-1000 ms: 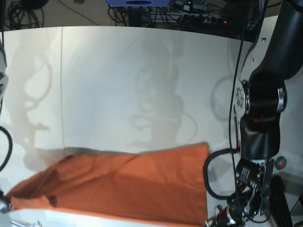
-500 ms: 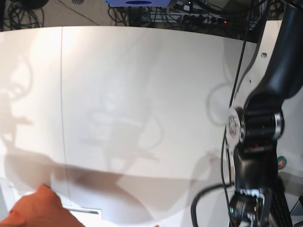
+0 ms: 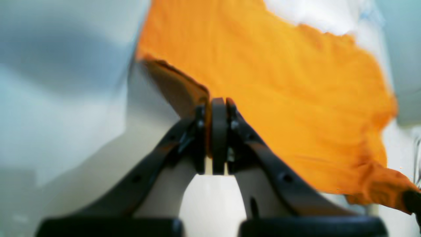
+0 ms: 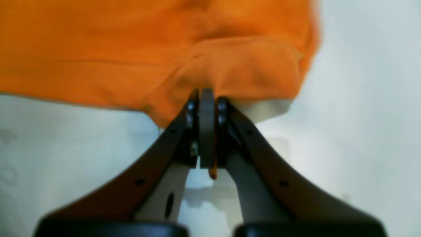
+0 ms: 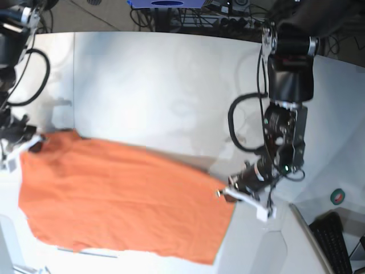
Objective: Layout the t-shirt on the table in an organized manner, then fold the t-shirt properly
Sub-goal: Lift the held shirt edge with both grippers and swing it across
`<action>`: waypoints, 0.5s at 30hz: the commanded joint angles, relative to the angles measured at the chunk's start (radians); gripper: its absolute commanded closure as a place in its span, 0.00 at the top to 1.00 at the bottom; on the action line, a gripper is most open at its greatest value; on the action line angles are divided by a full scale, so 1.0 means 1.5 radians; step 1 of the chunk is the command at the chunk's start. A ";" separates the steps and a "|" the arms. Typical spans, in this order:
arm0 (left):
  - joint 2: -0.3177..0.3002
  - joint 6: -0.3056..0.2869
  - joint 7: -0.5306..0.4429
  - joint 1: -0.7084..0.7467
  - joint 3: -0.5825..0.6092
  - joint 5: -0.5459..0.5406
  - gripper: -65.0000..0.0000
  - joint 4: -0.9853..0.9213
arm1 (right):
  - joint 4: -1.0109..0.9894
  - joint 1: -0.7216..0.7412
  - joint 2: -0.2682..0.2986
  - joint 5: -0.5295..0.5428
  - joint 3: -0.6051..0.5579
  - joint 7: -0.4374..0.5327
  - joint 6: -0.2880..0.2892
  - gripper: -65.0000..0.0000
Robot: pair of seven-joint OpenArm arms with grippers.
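Two black robot arms, looped cabling.
Left black curved-finger gripper (image 3: 218, 108) and right black gripper (image 4: 206, 98): round screw holes; left black arm (image 5: 290, 74) carries black cable loops.

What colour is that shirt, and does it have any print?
The shirt is plain orange, with no print visible; the base view shows it best.

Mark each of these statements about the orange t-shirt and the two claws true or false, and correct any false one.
1. Both claws are shut on the t-shirt. True: the left claw and the right claw each pinch cloth.
2. The t-shirt is blue. False: it is plain orange.
3. The t-shirt is spread out between the two claws. True.
4. The t-shirt is neatly folded into a small square. False: it is stretched wide, unfolded.
5. The table is black. False: it is white.
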 commanded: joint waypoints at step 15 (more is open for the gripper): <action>-0.041 -0.010 -0.012 0.167 -0.005 -0.012 0.00 0.134 | 0.131 -0.186 0.002 0.013 0.073 0.019 0.007 0.00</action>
